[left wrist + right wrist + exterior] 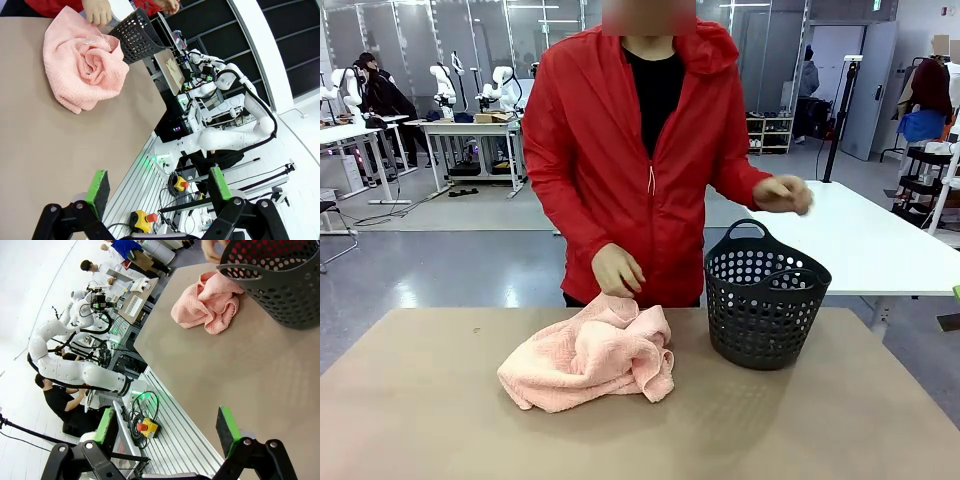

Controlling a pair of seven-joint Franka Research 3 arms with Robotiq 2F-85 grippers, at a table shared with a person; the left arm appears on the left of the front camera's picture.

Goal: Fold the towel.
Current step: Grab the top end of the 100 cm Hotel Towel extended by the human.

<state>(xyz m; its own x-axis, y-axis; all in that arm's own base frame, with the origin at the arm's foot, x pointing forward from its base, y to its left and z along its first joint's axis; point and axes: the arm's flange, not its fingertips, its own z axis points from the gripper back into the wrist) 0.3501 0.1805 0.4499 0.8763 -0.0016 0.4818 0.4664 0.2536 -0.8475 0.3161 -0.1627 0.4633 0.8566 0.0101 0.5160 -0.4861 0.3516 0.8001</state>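
Lying crumpled in a loose heap, your towel (588, 365) sits near the middle of the table (410, 420), just on the left-arm side of the black basket (765, 295). It is unfolded, its edges bunched. One hand (617, 270) of the person in the red jacket is at the towel's far edge; the other hand (783, 193) is raised above the basket. You'll see the left gripper (159, 177) and the right gripper (166, 415) both spread wide, holding nothing, each well apart from the towel.
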